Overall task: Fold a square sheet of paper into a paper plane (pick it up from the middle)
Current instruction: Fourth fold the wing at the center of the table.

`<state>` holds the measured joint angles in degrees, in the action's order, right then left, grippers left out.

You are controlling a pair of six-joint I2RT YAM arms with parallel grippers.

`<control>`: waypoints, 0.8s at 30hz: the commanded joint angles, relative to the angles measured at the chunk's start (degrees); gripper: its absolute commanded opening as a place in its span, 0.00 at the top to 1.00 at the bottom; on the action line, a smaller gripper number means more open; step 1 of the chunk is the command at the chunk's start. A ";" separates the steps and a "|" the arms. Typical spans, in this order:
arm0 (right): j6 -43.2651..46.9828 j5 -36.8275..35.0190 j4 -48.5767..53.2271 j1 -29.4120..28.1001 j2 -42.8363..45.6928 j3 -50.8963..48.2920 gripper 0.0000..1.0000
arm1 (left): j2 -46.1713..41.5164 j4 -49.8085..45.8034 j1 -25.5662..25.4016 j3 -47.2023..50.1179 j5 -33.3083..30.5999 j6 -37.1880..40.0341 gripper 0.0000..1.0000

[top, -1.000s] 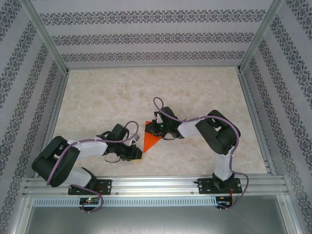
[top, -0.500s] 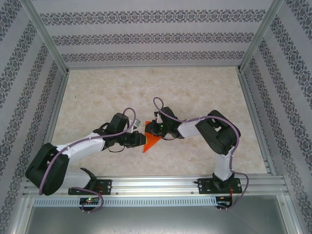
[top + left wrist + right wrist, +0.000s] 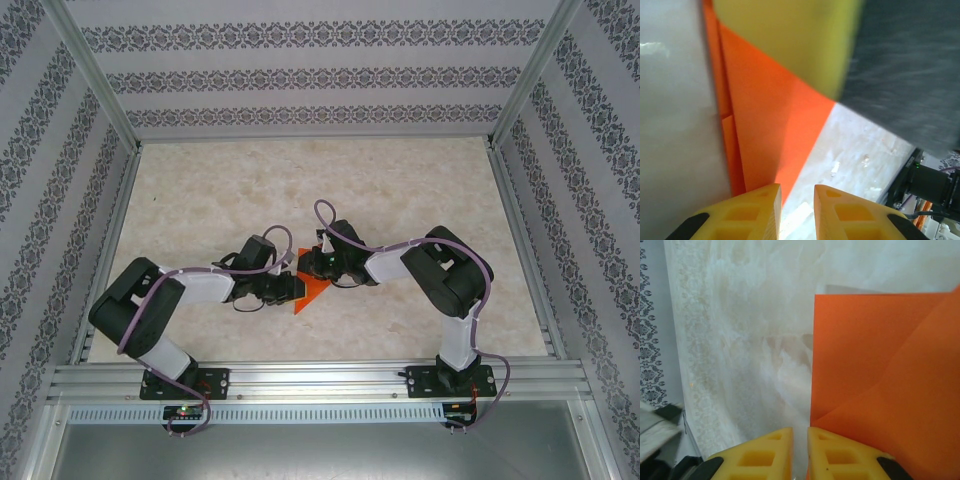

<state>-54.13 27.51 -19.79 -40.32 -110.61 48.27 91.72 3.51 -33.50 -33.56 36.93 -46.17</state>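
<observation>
The paper [image 3: 310,297] ran top-to-bottom mid-frame between the two: left gripper [image 3: 797,202] slightly apart beside it, right gripper [image 3: 800,450] nearly closed at its edge, grip unclear.

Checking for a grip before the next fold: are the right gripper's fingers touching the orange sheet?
Cannot tell. In the right wrist view the square sheet of paper runs behind one of the fingers, hiding whether they meet.

Both arms lie low over the table, their tips almost meeting. The left arm [image 3: 190,285] stretches toward three o'clock, and the left gripper [image 3: 292,288] shows a narrow gap between its fingers. The right arm [image 3: 400,262] points toward nine o'clock, and the right gripper [image 3: 308,263] has its fingers all but together.
</observation>
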 commanded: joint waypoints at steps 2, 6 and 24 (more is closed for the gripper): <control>0.77 -5.26 8.32 -0.85 -4.18 -2.58 0.83 | 2.08 0.58 0.36 1.31 -1.95 1.56 0.75; 0.35 -4.05 8.10 -0.62 -3.12 -1.34 0.82 | 2.14 -1.32 0.35 3.90 -3.36 2.64 0.78; 5.99 -2.98 17.87 0.98 15.11 0.96 0.86 | 2.54 -5.81 0.35 4.19 -5.64 5.65 0.89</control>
<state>-49.32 24.93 -3.36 -37.23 -94.89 50.43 92.05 6.66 -33.39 -30.83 35.03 -43.07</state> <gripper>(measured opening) 0.139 0.113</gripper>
